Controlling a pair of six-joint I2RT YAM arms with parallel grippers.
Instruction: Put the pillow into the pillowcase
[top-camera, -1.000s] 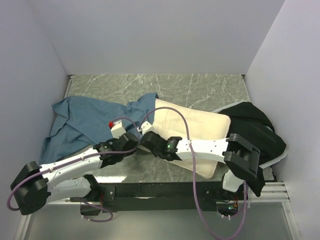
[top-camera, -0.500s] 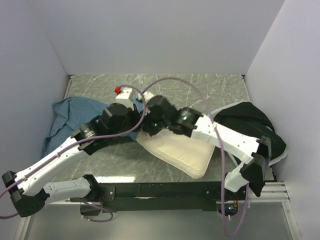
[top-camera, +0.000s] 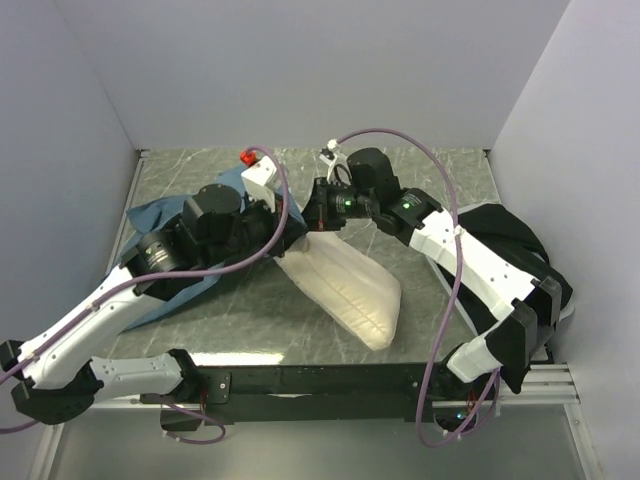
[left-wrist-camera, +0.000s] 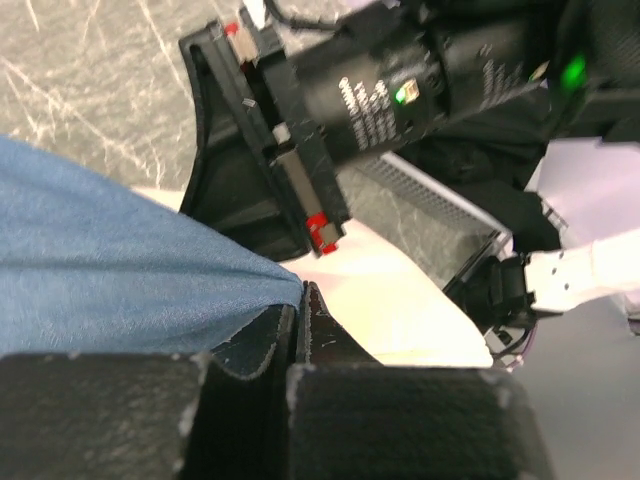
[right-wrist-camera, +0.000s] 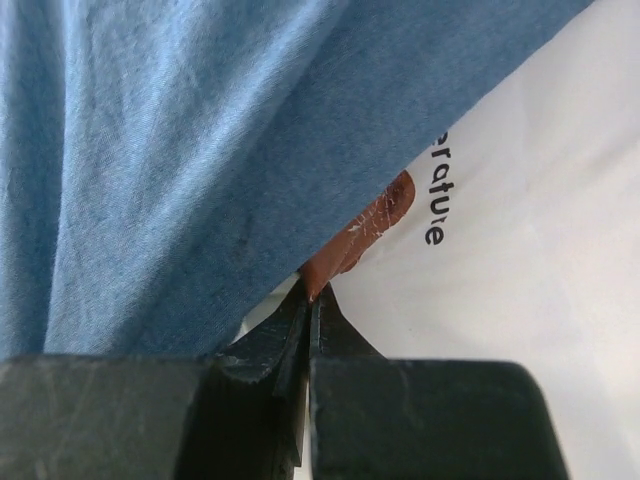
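The cream-white pillow (top-camera: 350, 290) hangs tilted, its top end up between my two grippers and its low end on the table. The dusty-blue pillowcase (top-camera: 150, 215) trails left under my left arm. My left gripper (top-camera: 290, 220) is shut on an edge of the pillowcase (left-wrist-camera: 120, 260), with its jaws (left-wrist-camera: 300, 297) closed beside the pillow (left-wrist-camera: 400, 300). My right gripper (top-camera: 316, 220) is right next to it. In the right wrist view it (right-wrist-camera: 312, 292) is shut on the pillow (right-wrist-camera: 520, 250) at the brown print, and the pillowcase (right-wrist-camera: 180, 150) drapes over the pillow's left part.
A black fabric bundle (top-camera: 500, 245) lies at the right edge of the marbled table (top-camera: 420, 175). White walls close in the left, back and right. The two wrists sit very close together above the table's middle.
Both grippers have risen and moved toward the back. The pillow went from lying flat to hanging tilted from them. The pillowcase's near edge was pulled up with the left gripper.
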